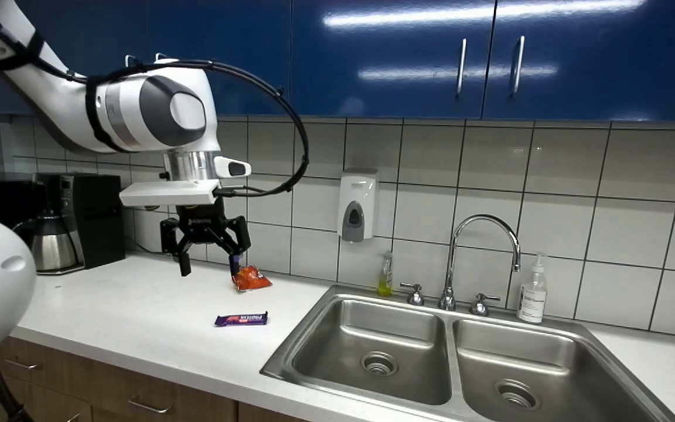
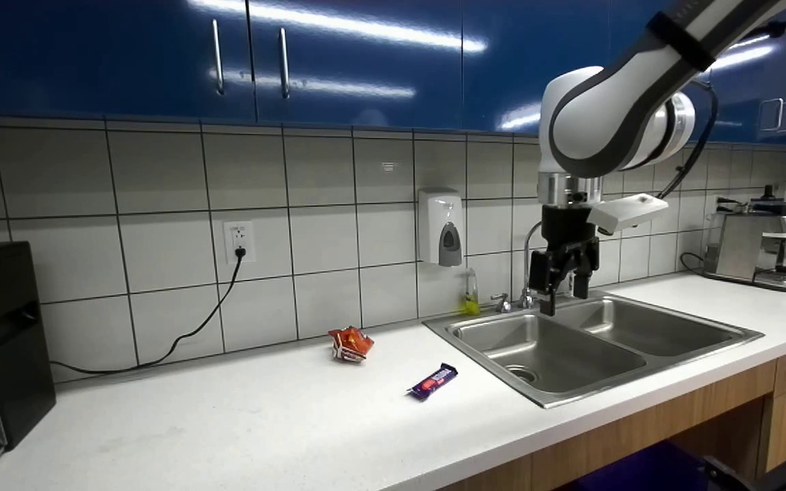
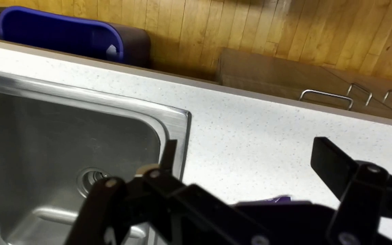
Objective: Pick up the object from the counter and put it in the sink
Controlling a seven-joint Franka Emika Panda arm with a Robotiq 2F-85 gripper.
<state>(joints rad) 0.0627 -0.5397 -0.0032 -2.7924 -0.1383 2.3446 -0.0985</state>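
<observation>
The object, a small dark purple bar packet (image 1: 241, 319) (image 2: 434, 382), lies flat on the white counter (image 1: 138, 316) (image 2: 263, 423) beside the sink in both exterior views. Only a purple sliver of this packet (image 3: 277, 199) shows in the wrist view, past the gripper's black body. Stainless steel, with two basins, the sink (image 1: 454, 363) (image 2: 550, 399) (image 3: 174, 126) is let into the counter. My gripper (image 1: 210, 268) (image 2: 564, 300) (image 3: 245, 149) points down in the air above counter height, well clear of the packet. Its fingers stand wide apart, and nothing is between them.
An orange-red crumpled packet (image 1: 251, 279) (image 2: 351, 343) lies near the tiled wall. Behind the basins rise a curved faucet (image 1: 450, 275), a spray bottle (image 1: 385, 274) and a pump bottle (image 1: 532, 296). A coffee maker (image 1: 91, 217) occupies the counter's end. Blue cabinets (image 1: 384, 58) hang above.
</observation>
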